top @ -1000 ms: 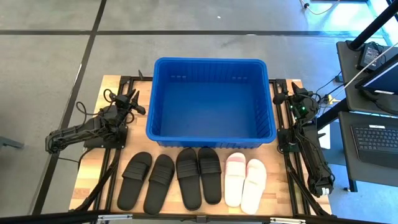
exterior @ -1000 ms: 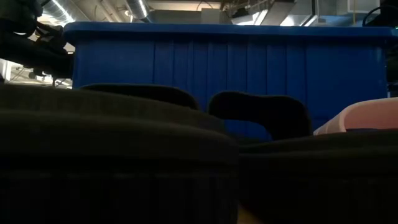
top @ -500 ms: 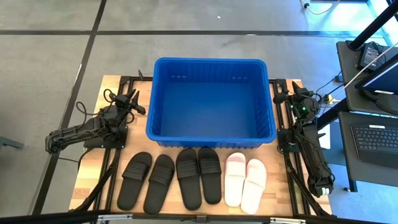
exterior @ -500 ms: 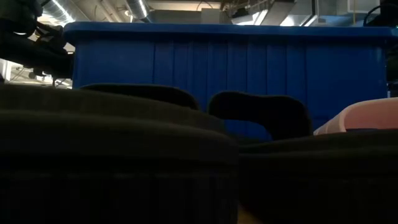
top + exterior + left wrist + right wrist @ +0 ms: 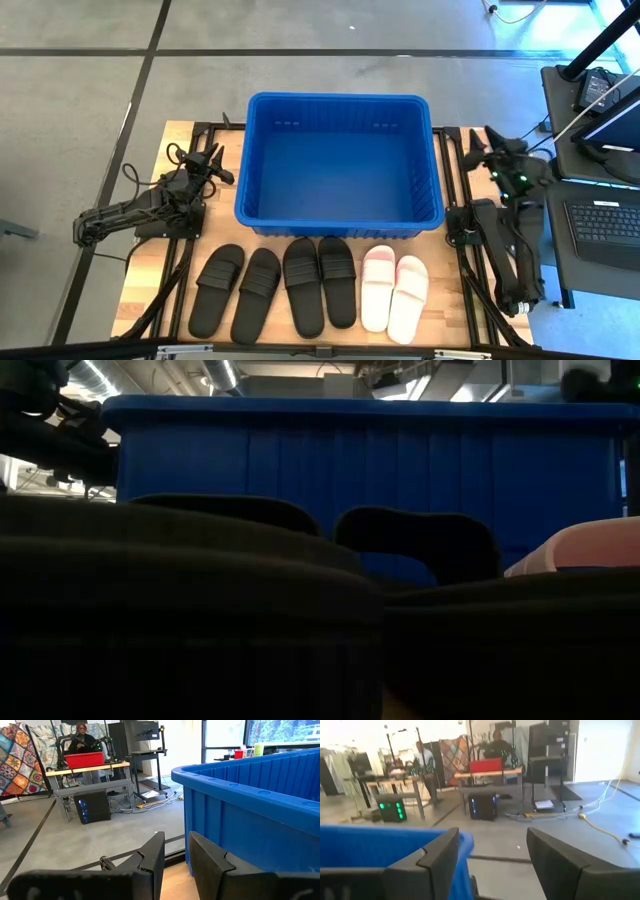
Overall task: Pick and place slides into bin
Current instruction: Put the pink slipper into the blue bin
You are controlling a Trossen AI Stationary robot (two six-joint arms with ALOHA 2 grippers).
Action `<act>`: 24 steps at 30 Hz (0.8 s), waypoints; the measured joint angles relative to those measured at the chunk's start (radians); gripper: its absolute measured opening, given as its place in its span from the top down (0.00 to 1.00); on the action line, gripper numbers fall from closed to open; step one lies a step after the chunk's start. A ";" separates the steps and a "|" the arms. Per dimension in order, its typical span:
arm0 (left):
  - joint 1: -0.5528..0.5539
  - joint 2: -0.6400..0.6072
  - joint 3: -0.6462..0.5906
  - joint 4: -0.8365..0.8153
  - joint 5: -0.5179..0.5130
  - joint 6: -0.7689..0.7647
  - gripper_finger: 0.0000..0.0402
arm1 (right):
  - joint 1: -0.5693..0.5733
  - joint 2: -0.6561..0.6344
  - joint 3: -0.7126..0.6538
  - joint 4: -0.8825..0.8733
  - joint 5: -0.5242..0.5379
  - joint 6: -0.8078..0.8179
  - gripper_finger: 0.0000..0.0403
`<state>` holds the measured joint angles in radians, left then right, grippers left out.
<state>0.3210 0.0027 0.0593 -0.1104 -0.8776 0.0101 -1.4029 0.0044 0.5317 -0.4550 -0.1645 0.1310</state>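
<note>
six slides waiting in a row, bin not yet filled

the bin (image 5: 340, 165), a bright blue plastic tub with a rolled rim, ribbed sloping walls and a smooth floor, is set at the middle of the wooden surface (image 5: 185, 135), and nothing is seen inside it. the slides are lined up just in front of its near wall: four matte black slides (image 5: 275, 287) side by side, then two pale pink-white slides (image 5: 394, 291) toward the right arm's side. each is moulded in one piece, it is judged of soft foam, with a wide arched strap and a ridged footbed.

the left gripper (image 5: 207, 163) is held beside the bin's left wall, its fingers (image 5: 150, 857) seen close together with only a narrow gap. the right gripper (image 5: 490, 145) is raised beside the bin's right rim, its fingers (image 5: 440, 852) spread wide.

the step in hand is judged to be the first reach. the pink-white pair is best approached by the right arm, being nearest to it. a slide would be well gripped across the strap's arch, where an edge is offered to the fingers; the flat sole is likely too broad. the neighbouring slide, lying just beside, should be left undisturbed, and the rim should be cleared before release.
</note>
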 joint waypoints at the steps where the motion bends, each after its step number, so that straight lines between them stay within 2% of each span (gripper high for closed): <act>1: 0.000 0.000 0.000 0.000 0.000 0.000 0.79 | 0.000 0.000 0.038 -0.027 -0.024 0.006 0.42; 3: 0.000 0.000 0.000 0.000 0.000 0.000 0.79 | 0.000 0.007 0.104 -0.068 -0.110 0.024 0.42; 7: 0.000 0.000 0.000 0.000 0.000 0.000 0.79 | 0.000 0.037 0.203 -0.161 -0.368 -0.012 0.42; 10: 0.000 0.000 0.000 0.000 0.000 0.000 0.79 | -0.001 0.067 0.269 -0.291 -0.483 -0.083 0.42; 15: 0.000 0.000 0.000 0.000 0.000 0.001 0.79 | -0.006 0.141 0.403 -0.471 -0.503 -0.217 0.42; 21: 0.000 0.000 0.000 0.000 0.000 0.001 0.79 | -0.032 0.283 0.563 -0.532 -0.526 -0.340 0.42; 24: 0.000 0.000 0.000 0.000 0.000 0.001 0.79 | -0.043 0.361 0.609 -0.541 -0.589 -0.369 0.42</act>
<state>0.3211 0.0025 0.0596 -0.1104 -0.8780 0.0113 -1.4456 0.3654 1.1405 -0.9961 -0.7533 -0.2379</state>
